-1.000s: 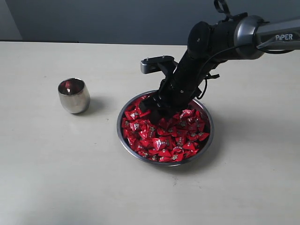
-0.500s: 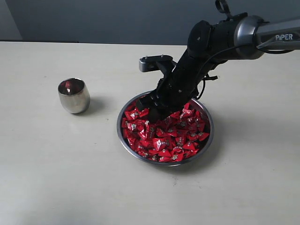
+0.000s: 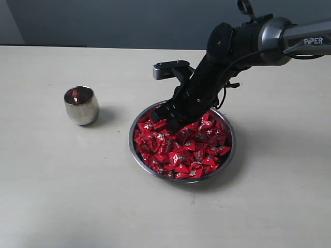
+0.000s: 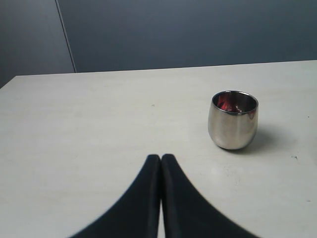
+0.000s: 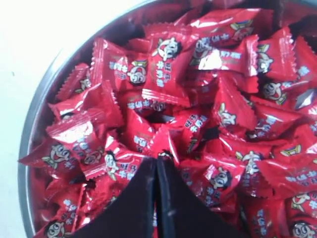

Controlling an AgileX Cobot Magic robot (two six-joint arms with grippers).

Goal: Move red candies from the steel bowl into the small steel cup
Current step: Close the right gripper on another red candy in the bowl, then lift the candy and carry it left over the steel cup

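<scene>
The steel bowl (image 3: 229, 153) sits mid-table, heaped with red candies (image 3: 181, 150). My right gripper (image 3: 168, 124) hangs at the back left of the pile, just over it. In the right wrist view its jaws (image 5: 156, 161) are pressed together, pinching the wrapper edge of one red candy (image 5: 166, 143) while other candies (image 5: 218, 54) fill the bowl (image 5: 30, 148) beneath. The small steel cup (image 3: 81, 105) stands upright to the left of the bowl, with red showing inside it (image 4: 233, 120). My left gripper (image 4: 161, 157) is shut and empty above bare table, short of the cup; the exterior view does not show it.
The pale table (image 3: 77, 181) stretches around both vessels, with a dark wall (image 3: 129, 20) behind it. The right arm (image 3: 243, 44) reaches in from the right above the bowl's back rim.
The right gripper has shifted a little to the left. The cup, the bowl and the left gripper have stayed where they were.
</scene>
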